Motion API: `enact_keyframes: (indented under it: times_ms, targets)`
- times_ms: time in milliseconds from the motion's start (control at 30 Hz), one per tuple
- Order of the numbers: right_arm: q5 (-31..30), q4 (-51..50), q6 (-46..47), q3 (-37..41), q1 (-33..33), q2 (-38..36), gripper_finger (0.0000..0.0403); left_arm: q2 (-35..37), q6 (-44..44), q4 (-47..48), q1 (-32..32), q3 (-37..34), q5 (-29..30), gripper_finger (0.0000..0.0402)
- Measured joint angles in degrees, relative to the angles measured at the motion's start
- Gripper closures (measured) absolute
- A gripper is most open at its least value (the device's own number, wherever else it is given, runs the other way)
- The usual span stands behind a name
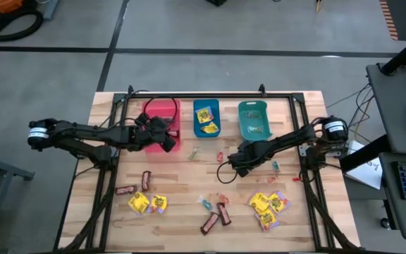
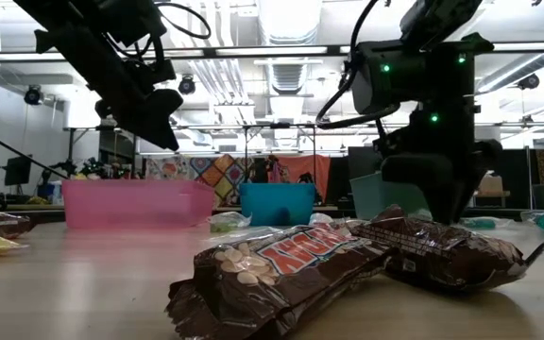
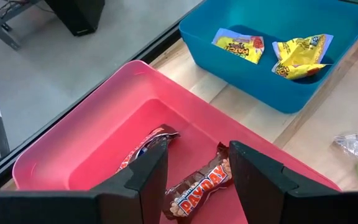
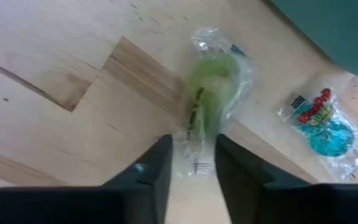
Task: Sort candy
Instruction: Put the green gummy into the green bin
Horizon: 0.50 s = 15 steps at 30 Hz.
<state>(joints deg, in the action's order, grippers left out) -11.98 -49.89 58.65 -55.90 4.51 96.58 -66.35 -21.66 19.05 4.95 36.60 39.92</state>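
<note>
My left gripper [image 3: 197,174] hangs open over the red bin [image 3: 104,143], nothing between its fingers; two brown bars [image 3: 194,186] lie on the bin's floor. My right gripper [image 4: 193,163] points down at the table's middle [image 1: 232,164], closing on a green twist-wrapped candy [image 4: 213,81] that lies on the wood. A teal-and-red wrapped candy [image 4: 322,121] lies beside it. The blue bin [image 1: 206,118] holds yellow packets [image 3: 300,56]. More yellow packets [image 1: 268,204], brown bars [image 1: 216,217] and small twist pieces [image 1: 206,202] lie along the near side. My right gripper is closing on the green candy's clear twisted wrapper end [image 4: 194,146] with its two fingers. The fingers come from above, pointing down. The candy's green body lies flat on the table beyond the fingertips, its wrapper slack.
A teal bin [image 1: 254,120] stands at the far side, right of the blue bin. Yellow packets [image 1: 147,204] and brown bars [image 1: 145,180] lie near left. A black frame [image 1: 111,176] runs along the table's edges. Two bars [image 2: 348,264] lie close before the low camera.
</note>
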Motion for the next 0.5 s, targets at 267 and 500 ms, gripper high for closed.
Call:
enact_keyframes:
  times_ms: [267, 500]
  targets:
    - [0.5, -0.2, -2.2, 0.2, 0.2, -2.0, 0.039, 0.0, -0.3, 0.0, 0.0, 0.0, 0.0, 0.0247]
    - [1.4, -0.3, -4.0, 0.2, 1.2, -7.1, 0.0394, 0.0, -1.3, 0.0, 0.0, -0.3, -0.4, 0.0247]
